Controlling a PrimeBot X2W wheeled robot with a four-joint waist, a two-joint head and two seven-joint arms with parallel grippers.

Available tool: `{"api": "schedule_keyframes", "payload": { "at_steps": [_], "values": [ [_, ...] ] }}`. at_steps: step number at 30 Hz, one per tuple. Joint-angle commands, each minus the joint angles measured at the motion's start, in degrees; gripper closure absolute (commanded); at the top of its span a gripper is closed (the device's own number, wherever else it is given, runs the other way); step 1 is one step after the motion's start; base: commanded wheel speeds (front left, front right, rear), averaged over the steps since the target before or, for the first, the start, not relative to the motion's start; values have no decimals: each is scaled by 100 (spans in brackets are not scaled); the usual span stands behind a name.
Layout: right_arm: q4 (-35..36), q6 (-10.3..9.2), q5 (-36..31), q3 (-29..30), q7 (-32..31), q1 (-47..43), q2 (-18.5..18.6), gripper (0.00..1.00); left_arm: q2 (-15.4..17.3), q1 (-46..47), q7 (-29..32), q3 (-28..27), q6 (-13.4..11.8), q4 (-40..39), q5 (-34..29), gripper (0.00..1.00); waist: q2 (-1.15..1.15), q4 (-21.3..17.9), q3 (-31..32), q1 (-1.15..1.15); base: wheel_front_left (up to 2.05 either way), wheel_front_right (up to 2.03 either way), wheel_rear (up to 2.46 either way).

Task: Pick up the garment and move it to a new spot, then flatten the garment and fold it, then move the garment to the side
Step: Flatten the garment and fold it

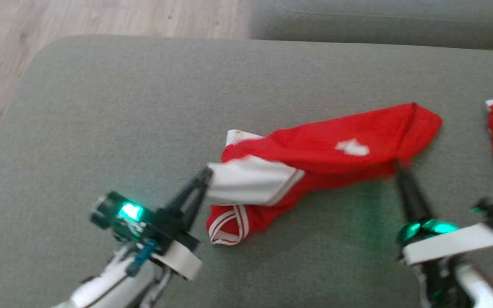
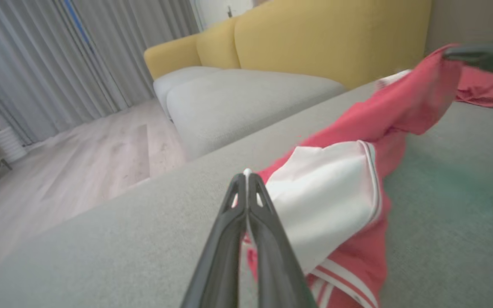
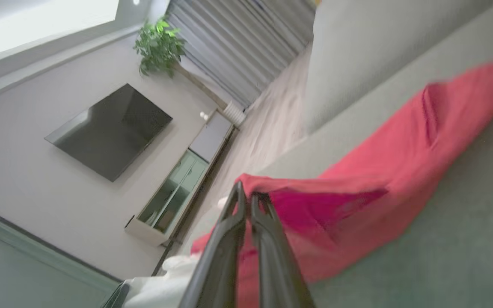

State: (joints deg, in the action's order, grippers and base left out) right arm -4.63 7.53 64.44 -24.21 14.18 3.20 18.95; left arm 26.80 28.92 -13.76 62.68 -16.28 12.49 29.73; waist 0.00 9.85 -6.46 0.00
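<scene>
Here, left hand (image 1: pixel 207 173) pinching white edge of garment (image 1: pixel 315 145), right hand (image 1: pixel 398 166) seemingly pinching its red hem, grey cushion (image 1: pixel 144 107) beneath

Jaws tight on red garment (image 3: pixel 379 171)

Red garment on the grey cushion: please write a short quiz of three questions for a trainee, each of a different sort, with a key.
1. True or false: the left pincer is shut on the white part of the garment.
2. Choose one. The garment lies on: A) the cushion; B) a wooden table; C) a metal tray.
3. Fill in the colour: the right pincer is shut on the garment's ___ edge.
Key: 1 true; 2 A; 3 red.
</scene>
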Motion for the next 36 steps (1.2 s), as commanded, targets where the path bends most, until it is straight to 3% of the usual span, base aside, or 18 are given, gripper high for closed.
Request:
{"api": "schedule_keyframes", "payload": {
  "at_steps": [1,10,15,21,25,26,27,31,36],
  "values": [
    [339,-4,-138,172,72,194,205,100,289,189,-75,-391,-103,-226,-21,100,0,-118,90,0,0,0,0],
    [1157,-4,-751,1808,78,742,720,100,1348,392,-121,-1519,-431,-1731,-800,100,0,-356,366,0,0,0,0],
    [1279,-4,-1004,2420,-229,1110,850,100,1481,428,-122,-2043,-301,-2664,-945,100,0,-342,387,0,0,0,0],
    [60,-4,-1510,2077,-1122,1987,610,100,1260,475,-123,-2013,221,-2716,-760,100,0,-275,170,0,0,0,0],
    [-1340,-4,-1970,1672,-1111,2913,223,100,950,610,-123,-1926,494,-2469,-793,100,0,-223,-164,0,0,0,0],
    [-1746,-4,-2090,1637,-1003,3169,124,92,879,649,-123,-1921,544,-2393,-826,100,0,-216,-255,0,0,0,0],
    [-2111,-4,-2240,1595,-835,3397,29,0,816,679,-123,-1914,586,-2296,-870,100,0,-210,-322,0,0,0,0],
    [-2798,-4,-2468,1072,-467,3864,-201,0,617,767,-123,-1935,698,-1894,-1054,100,0,-227,-545,0,0,0,0],
    [-2552,-4,-2389,543,-130,3431,40,0,473,686,-123,-2197,713,-1557,-1186,100,0,-376,-575,0,0,0,0]
  ]
}}
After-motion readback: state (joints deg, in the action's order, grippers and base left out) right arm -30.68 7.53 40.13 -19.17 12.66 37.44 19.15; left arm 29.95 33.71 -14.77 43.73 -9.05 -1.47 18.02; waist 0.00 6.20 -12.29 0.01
